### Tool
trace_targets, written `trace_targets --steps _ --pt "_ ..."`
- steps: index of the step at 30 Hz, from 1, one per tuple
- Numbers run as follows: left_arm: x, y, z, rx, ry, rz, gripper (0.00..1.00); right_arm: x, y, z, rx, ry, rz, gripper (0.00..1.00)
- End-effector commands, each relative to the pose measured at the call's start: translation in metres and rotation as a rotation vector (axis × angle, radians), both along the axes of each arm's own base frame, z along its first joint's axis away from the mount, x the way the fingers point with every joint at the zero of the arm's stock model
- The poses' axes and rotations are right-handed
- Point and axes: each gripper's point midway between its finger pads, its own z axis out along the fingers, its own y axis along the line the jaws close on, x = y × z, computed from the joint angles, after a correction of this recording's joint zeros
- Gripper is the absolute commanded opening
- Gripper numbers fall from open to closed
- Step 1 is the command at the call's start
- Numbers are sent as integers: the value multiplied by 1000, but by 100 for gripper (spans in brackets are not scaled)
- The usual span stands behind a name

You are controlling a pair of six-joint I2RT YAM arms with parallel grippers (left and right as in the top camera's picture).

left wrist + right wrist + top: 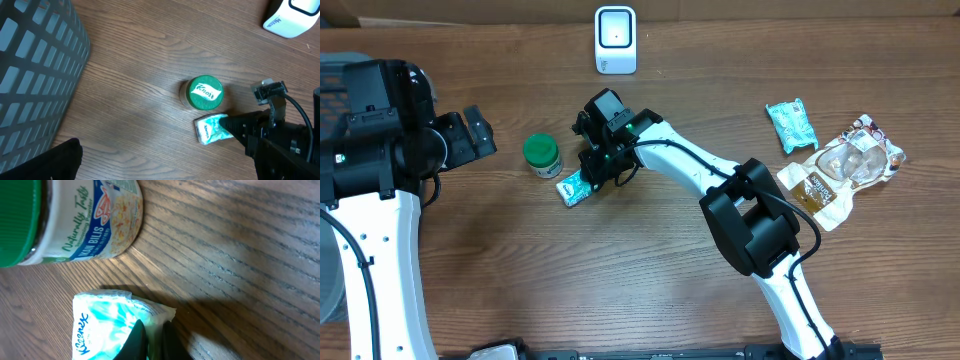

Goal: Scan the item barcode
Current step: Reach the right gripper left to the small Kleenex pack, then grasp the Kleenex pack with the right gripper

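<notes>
One basket [35,65] is sitting at the worktop's [650,300] left edge, one scanner [615,40] at its far edge, one jar [542,155] mid-worktop. Right gripper [588,180] is pinching one tissue pack [572,188] just beside the jar, a second tissue pack [791,126] is lying near the right edge, and left gripper [475,132] is hanging wide apart.

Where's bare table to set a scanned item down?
Widest free patch: front centre, between the left arm and right arm, on the robot's side of the jar. Also bare between the scanner and the teal packet. Crowded: jar, tissue pack and right gripper bunched together; snack bag beside the teal packet.
</notes>
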Motion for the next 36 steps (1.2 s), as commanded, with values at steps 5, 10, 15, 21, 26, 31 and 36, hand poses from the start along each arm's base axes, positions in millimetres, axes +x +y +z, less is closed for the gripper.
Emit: trace_targets --steps 5,10,15,21,26,31,36 --pt "-3 3 8 27 -20 -7 99 20 -30 26 -27 64 -139 4" --pt "-3 3 8 27 -20 -7 100 51 -81 88 -33 26 -334 4" --pt "-3 3 8 27 -20 -7 100 64 -142 122 -107 44 -628 4" --pt "-3 3 8 27 -20 -7 100 42 -199 84 -338 174 -1119 4" --pt "-3 3 8 27 -20 -7 100 17 -184 36 -351 242 -1222 4" --pt "-3 3 8 27 -20 -7 99 14 -173 17 -335 201 -1134 21" --pt "-3 3 8 27 -20 -7 100 25 -163 36 -338 58 -698 75"
